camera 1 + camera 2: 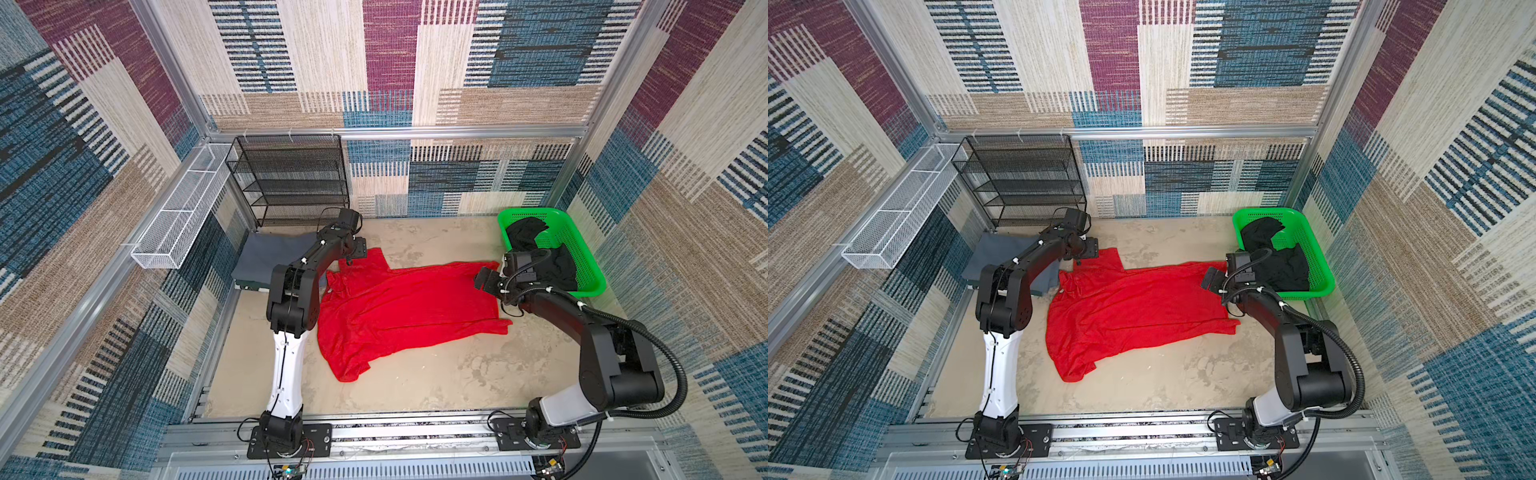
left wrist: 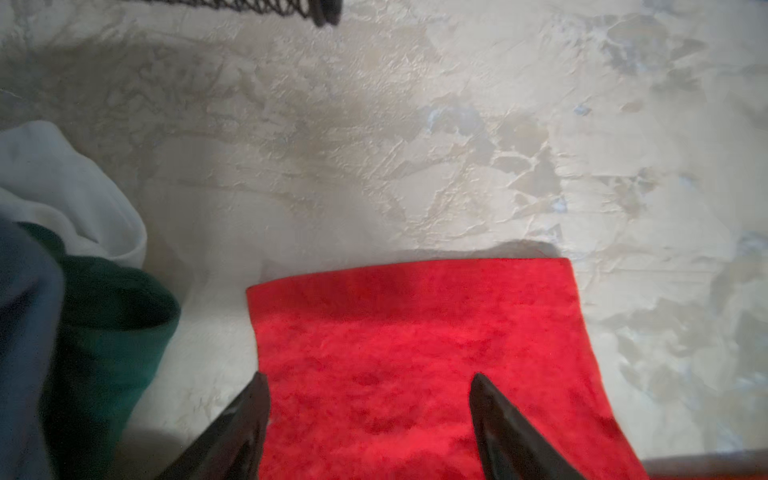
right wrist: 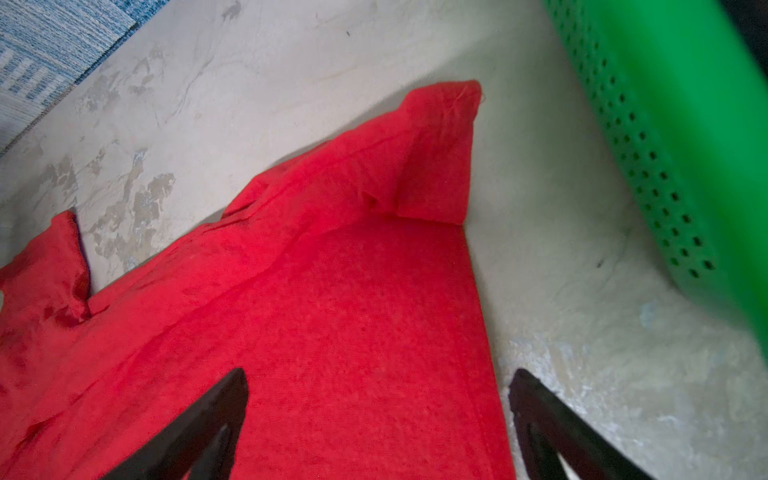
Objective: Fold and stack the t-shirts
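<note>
The left gripper [image 2: 368,376] hangs open and empty over a sleeve of the red t-shirt [image 1: 407,307]. The right gripper [image 3: 379,370], also wide and empty, straddles the shirt's hem edge. The shirt lies spread mid-table (creased, one corner rolled), so folding likely starts by pinching edges. The grey t-shirt [image 1: 257,257] lies at far left and the black t-shirt [image 1: 557,262] is in the green basket [image 1: 586,257], crowding the right arm.

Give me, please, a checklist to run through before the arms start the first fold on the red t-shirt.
1. Red t-shirt lying flat: not ok, wrinkled, near sleeve bunched.
2. Hem corner beside the green basket flat: not ok, turned over.
3. Left gripper open over the far sleeve: ok.
4. Right gripper open over the hem: ok.
5. Both sets of jaws free of cloth: ok.
6. Grey t-shirt folded at the left rear: ok.
</note>
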Motion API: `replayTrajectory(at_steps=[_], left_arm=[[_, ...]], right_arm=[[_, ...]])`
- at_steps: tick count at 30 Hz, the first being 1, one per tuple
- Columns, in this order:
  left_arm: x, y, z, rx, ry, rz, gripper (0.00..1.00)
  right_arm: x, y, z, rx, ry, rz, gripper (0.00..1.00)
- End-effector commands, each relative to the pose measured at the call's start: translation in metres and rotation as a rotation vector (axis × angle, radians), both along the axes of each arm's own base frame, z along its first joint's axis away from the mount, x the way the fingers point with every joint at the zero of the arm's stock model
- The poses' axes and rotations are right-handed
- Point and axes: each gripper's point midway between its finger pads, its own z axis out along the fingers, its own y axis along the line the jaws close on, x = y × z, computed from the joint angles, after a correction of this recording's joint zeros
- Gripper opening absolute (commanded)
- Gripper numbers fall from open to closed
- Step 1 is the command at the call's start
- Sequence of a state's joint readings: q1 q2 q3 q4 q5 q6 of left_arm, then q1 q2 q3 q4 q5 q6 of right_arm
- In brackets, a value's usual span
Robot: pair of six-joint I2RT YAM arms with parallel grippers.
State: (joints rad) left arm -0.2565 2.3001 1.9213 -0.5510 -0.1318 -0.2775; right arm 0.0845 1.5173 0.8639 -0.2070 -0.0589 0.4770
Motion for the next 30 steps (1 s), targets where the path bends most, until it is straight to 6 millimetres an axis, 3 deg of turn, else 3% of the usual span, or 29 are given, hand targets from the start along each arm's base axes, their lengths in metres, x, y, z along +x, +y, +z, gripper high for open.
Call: replayTrajectory(at_steps=[1, 4, 18, 24, 30], left_arm=[[0.008, 0.015, 0.003, 0.080, -0.025, 0.019, 0.79], [0.012, 0.027, -0.002, 0.117, -0.029, 0.067, 0.81], [0.012, 0.031, -0.057, -0.012, 0.119, 0.105, 0.79], [0.014, 0.029, -0.060, -0.045, 0.128, 0.093, 0.64], [0.016, 0.020, -0.060, -0.084, 0.126, 0.063, 0.32]], right_arm=[[0.005, 0.002, 0.005, 0.007, -0.025, 0.008, 0.99], [0.006, 0.003, 0.003, 0.005, -0.016, 0.013, 0.98], [0.008, 0.006, -0.001, 0.014, 0.000, 0.029, 0.98], [0.009, 0.007, 0.000, 0.022, -0.005, 0.028, 0.99], [0.010, 0.008, 0.001, 0.027, -0.008, 0.030, 0.99]])
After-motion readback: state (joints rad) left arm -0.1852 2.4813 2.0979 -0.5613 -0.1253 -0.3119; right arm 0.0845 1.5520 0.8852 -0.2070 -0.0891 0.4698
